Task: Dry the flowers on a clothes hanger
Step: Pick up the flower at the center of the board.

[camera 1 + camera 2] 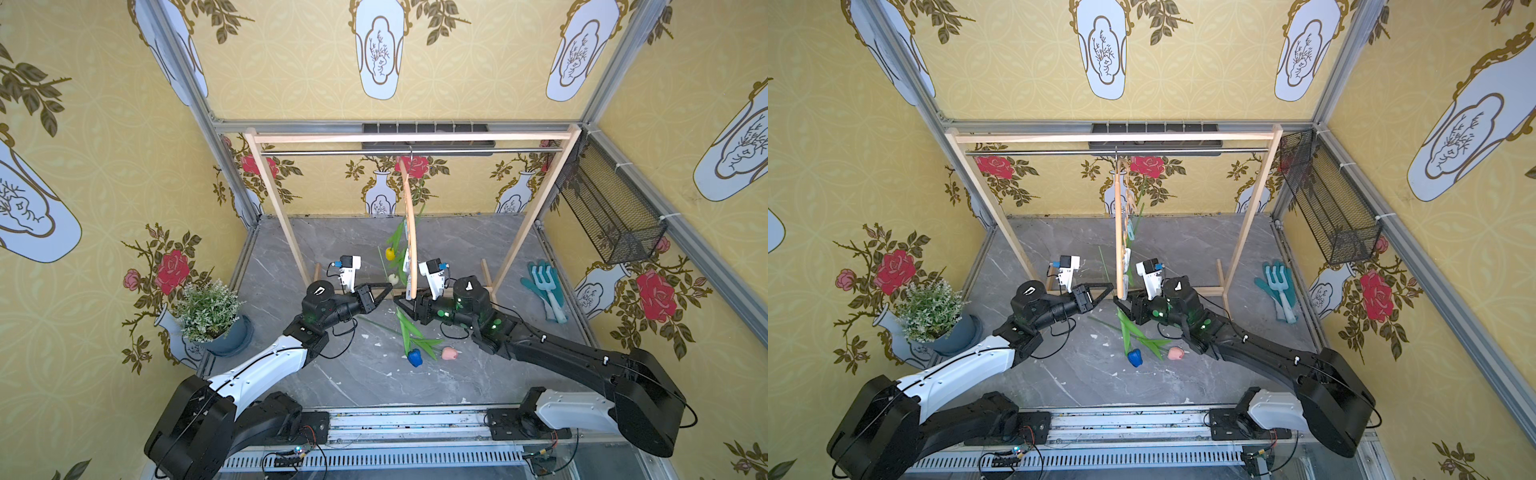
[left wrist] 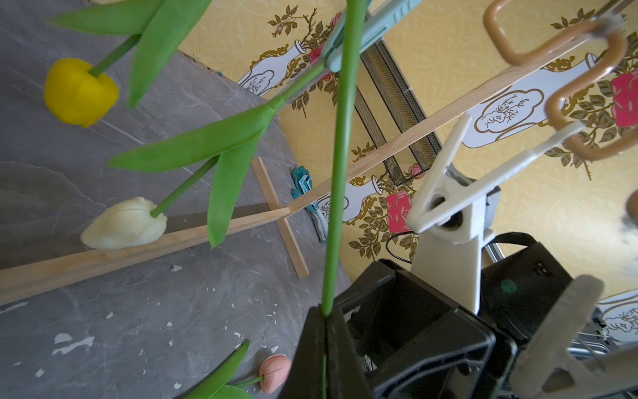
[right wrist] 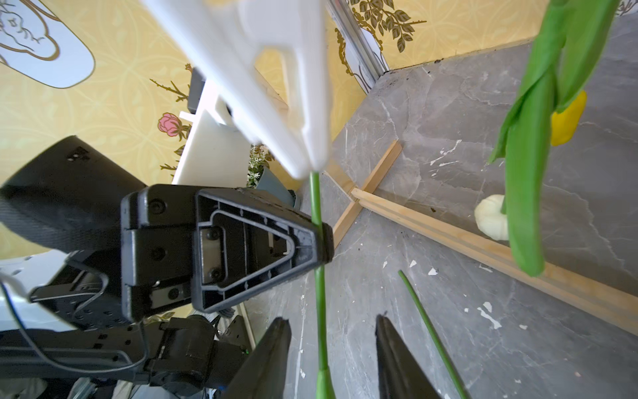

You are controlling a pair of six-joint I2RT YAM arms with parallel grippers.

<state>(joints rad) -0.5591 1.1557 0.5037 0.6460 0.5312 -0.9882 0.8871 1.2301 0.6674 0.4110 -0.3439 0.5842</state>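
In my judgement the task is about half done. The clothes hanger (image 1: 410, 232), an arched piece of light wood seen almost edge-on, hangs by its metal hook from the rail of the wooden rack (image 1: 282, 216). Two flowers already hang from it head down: the yellow tulip (image 1: 390, 253) and, lower, the white tulip (image 1: 393, 278). The left pincer (image 1: 388, 287) is closed tight on the thin, smooth green stem of the blue tulip (image 1: 414, 357), just beside the lower end of the hanger. The head of this flower is low, near the grey marble-like surface (image 1: 374, 386). The right pincer (image 3: 331, 319) has its jaws apart, and the same stem passes between them without touching. The tip of the white clothespin (image 3: 269, 69), of matte plastic, meets this stem, but I cannot tell if it really bites it. The pink tulip (image 1: 449, 353) lies flat on the surface, not yet hung. So two flowers remain to be fixed. The heads look soft and rubbery, and the leaves are long, flat and pointed.
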